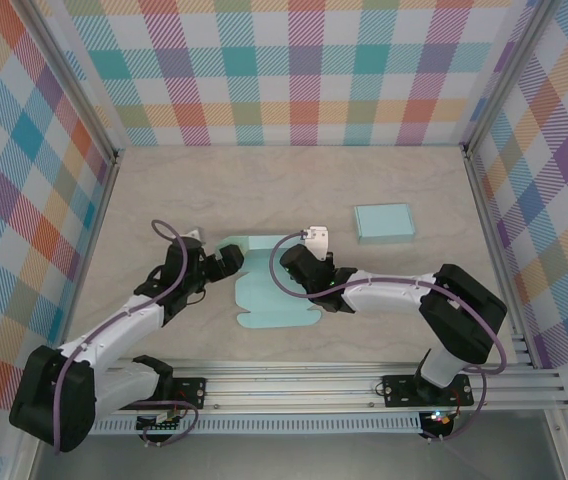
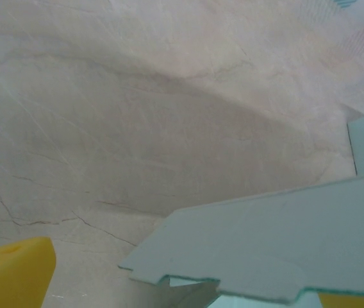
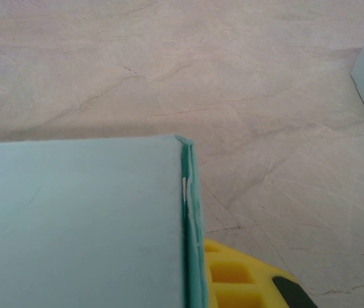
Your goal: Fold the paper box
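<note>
Two pincers flank the paper box [image 1: 264, 300], lying mostly flat on the tabletop [image 1: 264, 190]: the left pincer [image 1: 232, 262] gapes wide, the right pincer [image 1: 294, 262] sits closed at a creased edge, so most folding looks undone.

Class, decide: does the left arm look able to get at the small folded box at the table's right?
Probably not: the folded box lies beyond the right gripper, whose arm crosses the way, far from the left gripper.

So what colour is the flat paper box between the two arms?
The paper box is pale teal, clearest in the top external view.
</note>
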You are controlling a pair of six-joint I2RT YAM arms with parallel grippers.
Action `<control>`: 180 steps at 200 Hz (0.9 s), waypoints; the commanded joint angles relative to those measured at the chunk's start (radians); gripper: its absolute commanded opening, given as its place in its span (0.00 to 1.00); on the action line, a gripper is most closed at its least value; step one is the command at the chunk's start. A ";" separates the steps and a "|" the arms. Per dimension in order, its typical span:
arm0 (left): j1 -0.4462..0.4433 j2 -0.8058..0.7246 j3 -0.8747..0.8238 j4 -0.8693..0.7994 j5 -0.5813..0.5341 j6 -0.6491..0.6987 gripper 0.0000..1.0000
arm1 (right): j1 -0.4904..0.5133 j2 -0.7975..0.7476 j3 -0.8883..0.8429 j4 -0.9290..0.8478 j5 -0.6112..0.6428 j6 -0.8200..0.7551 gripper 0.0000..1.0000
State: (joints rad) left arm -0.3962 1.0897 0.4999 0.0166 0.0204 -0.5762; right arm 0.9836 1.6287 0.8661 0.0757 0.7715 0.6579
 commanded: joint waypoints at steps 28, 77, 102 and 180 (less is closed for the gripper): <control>-0.085 0.078 0.049 0.108 -0.079 -0.025 1.00 | 0.014 0.052 0.054 0.043 -0.025 0.023 0.00; -0.132 0.100 0.048 0.113 -0.151 -0.086 1.00 | 0.018 0.069 0.067 0.040 -0.021 0.040 0.00; -0.132 -0.005 0.004 0.039 -0.216 -0.092 1.00 | 0.018 0.072 0.065 0.036 -0.011 0.046 0.00; -0.132 -0.299 -0.179 -0.060 -0.143 -0.093 0.91 | 0.018 0.076 0.077 0.033 -0.012 0.049 0.00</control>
State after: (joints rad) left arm -0.5190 0.8276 0.3729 -0.0097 -0.1612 -0.6735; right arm 0.9966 1.7004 0.9203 0.0872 0.7597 0.6956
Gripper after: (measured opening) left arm 0.950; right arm 0.102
